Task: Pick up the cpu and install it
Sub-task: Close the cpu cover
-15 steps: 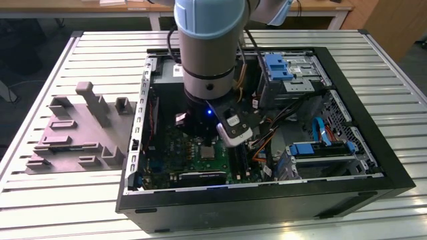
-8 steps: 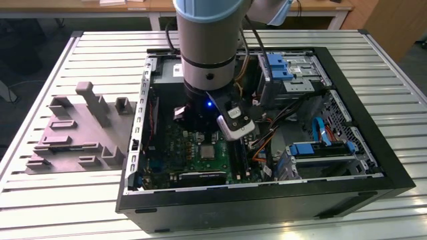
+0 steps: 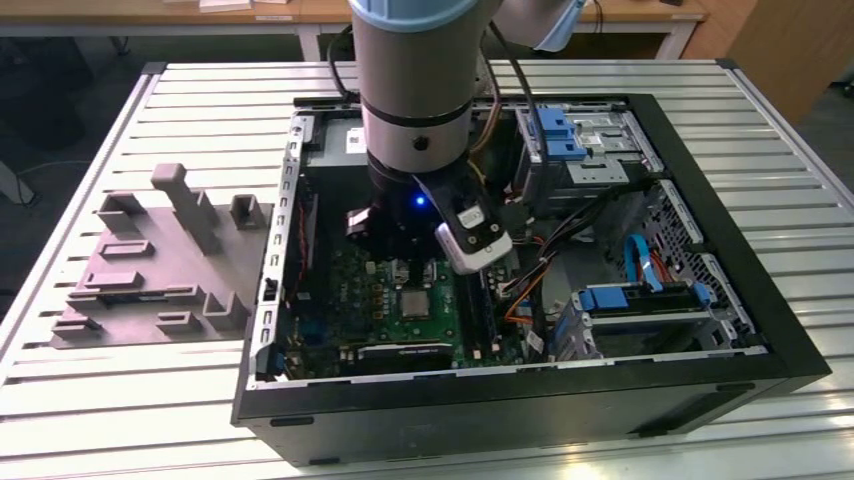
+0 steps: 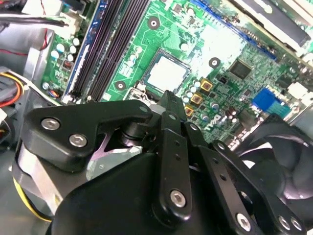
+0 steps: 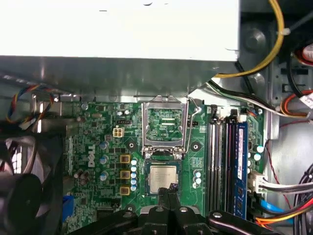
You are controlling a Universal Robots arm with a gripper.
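Apparently the placing step is nearly done: in the first wrist view the cpu [image 5: 163, 177] lies flat in the socket [image 5: 146, 182], load plate [image 5: 164, 125] raised. In the exterior view it sits at 6 o'clock of the gripper [image 3: 404, 268]. The fingers look pinched together on nothing, so the next move calls for a straight lift without nudging the chip.

On the table [image 3: 801, 120] lies the computer case [image 3: 534, 410], with the moulded tray [image 3: 147, 270] just beside it at nine o'clock in the exterior view. Inside the case, the motherboard [image 3: 340, 290] lies flat, with drive bays [image 3: 587, 140] toward three o'clock. The cpu [image 5: 161, 176] rests in the board's socket, and the claw [image 5: 171, 188] is above its edge.
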